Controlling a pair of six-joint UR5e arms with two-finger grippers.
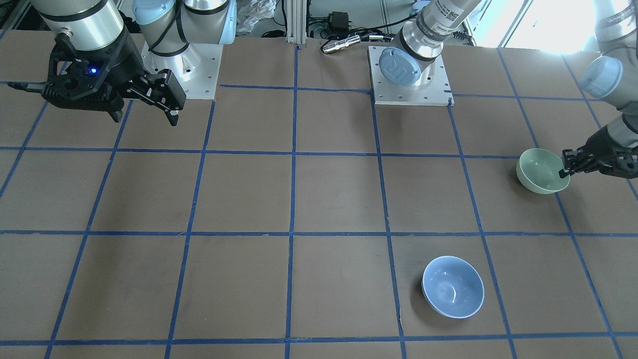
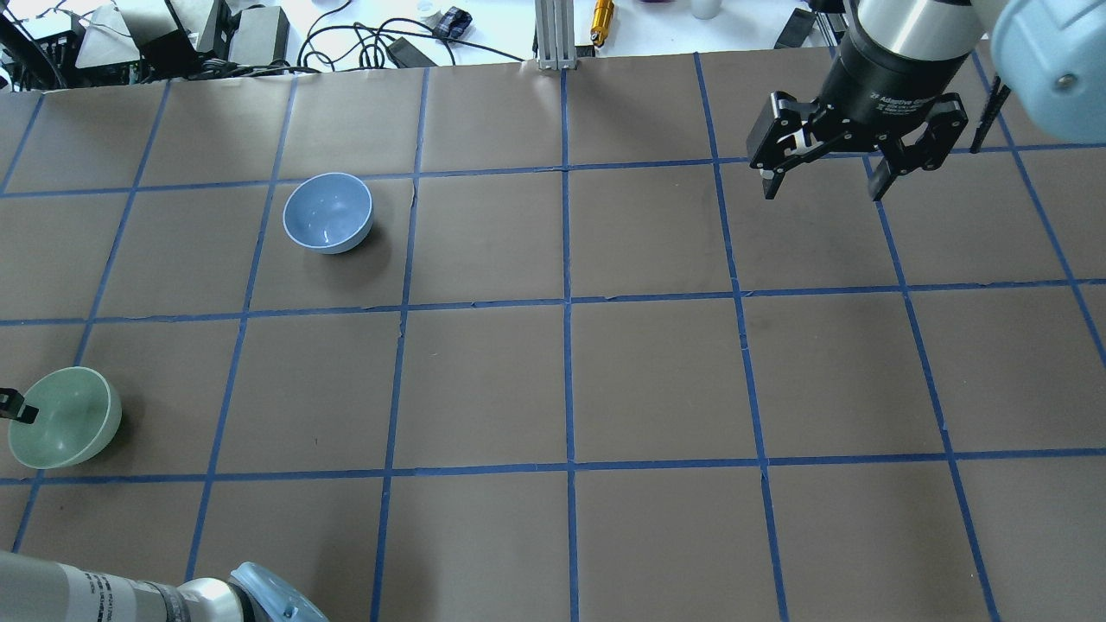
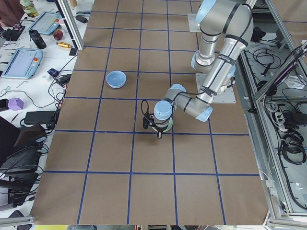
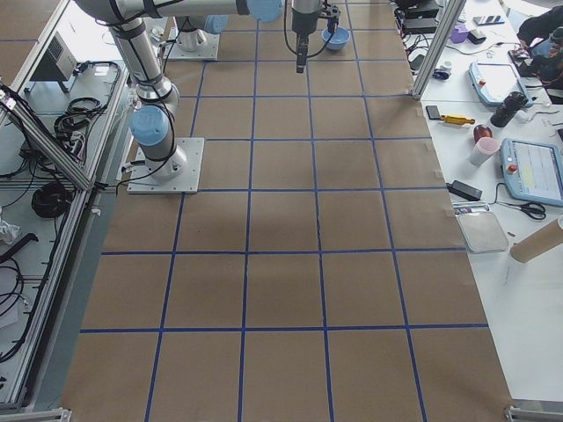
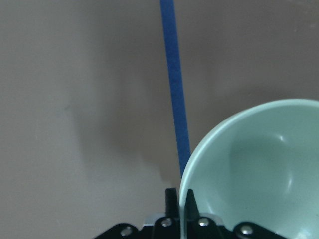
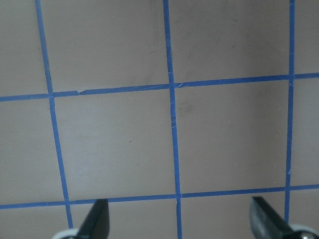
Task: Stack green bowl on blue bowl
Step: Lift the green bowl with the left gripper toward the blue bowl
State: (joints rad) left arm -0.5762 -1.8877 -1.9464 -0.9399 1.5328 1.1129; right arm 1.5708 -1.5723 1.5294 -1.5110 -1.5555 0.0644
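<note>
Front, green bowl (image 1: pixel 543 171): on the table (image 1: pixel 249 199), at the robot's far left.
Front, left gripper (image 1: pixel 565 167): at that bowl's rim, one finger inside and one outside.
Front, blue bowl (image 1: pixel 452 286): upright, farther out from the robot, well apart from the green bowl.
Front, right gripper (image 1: pixel 144 117): near its arm's base on the robot's right, fingers spread wide.
Overhead, green bowl (image 2: pixel 62 417): near left; only a fingertip of the left gripper (image 2: pixel 13 406) shows, at its left rim.
Overhead, blue bowl (image 2: pixel 328 212): far left.
Overhead, right gripper (image 2: pixel 821 186): far right, fingers apart.
Left side, left gripper (image 3: pixel 153 125): points down at the green bowl (image 3: pixel 166 125); the blue bowl (image 3: pixel 116 79) sits well apart.
Right side, right gripper (image 4: pixel 301 48): small and far off, with the blue bowl (image 4: pixel 335 38) beyond it.
Left wrist, green bowl (image 5: pixel 259 169): rim pinched between the two fingers (image 5: pixel 172 199), beside a tape line (image 5: pixel 174 74).
Right wrist, right gripper (image 6: pixel 182 221): fingertips wide apart over the table.
</note>
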